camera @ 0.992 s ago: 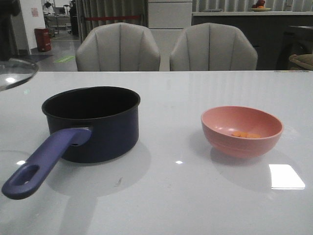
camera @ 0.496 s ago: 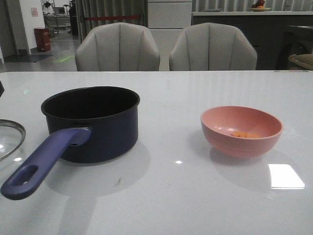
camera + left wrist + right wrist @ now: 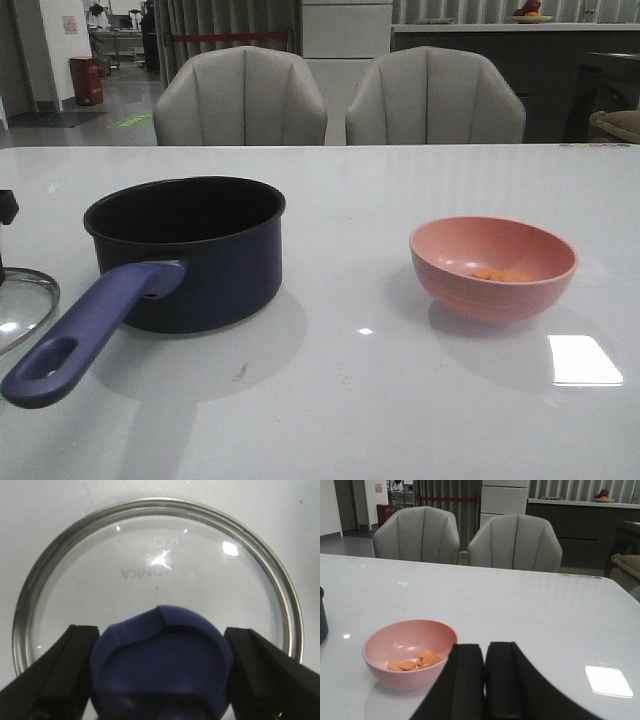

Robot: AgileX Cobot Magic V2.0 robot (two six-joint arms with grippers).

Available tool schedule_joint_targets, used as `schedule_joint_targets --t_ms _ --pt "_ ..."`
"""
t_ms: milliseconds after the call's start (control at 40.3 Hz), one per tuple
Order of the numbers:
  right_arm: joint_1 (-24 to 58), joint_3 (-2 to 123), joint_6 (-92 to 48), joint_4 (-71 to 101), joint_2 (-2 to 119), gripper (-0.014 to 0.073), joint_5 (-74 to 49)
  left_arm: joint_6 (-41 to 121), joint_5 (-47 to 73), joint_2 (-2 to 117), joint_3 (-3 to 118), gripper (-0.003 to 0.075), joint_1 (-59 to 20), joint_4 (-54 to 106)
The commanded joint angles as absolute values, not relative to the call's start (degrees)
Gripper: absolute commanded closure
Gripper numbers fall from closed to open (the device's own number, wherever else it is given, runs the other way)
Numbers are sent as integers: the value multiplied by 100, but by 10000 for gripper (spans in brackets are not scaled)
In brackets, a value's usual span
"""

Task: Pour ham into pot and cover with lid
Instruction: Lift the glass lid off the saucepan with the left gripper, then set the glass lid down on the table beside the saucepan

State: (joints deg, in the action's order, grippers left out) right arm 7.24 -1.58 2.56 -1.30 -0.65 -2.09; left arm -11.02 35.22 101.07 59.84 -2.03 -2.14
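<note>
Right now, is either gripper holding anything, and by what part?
The left gripper grips the glass lid by its purple-blue knob. The right gripper is shut and empty.

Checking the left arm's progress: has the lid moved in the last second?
Yes. The lid dropped from above the pot rim level to the table, left of the handle.

A: Where's the glass lid (image 3: 155, 575)?
B: Flat on the table, its purple-blue knob between the left gripper (image 3: 160, 670) fingers.
A: The ham (image 3: 415, 661)?
B: Orange slices just ahead of the right gripper (image 3: 485, 680).
A: The pot (image 3: 185, 250)?
B: Navy, upright, uncovered.
</note>
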Motion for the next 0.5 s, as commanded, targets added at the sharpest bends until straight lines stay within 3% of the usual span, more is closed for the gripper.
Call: schedule_joint_targets --t_ms 0,471 --pt "683 -126 246 -204 -173 434 280 -1117 3648 9931 6204 239 -207 -207" --pt "683 -126 246 -204 -173 434 280 -1105 4129 9931 6483 239 -207 -370"
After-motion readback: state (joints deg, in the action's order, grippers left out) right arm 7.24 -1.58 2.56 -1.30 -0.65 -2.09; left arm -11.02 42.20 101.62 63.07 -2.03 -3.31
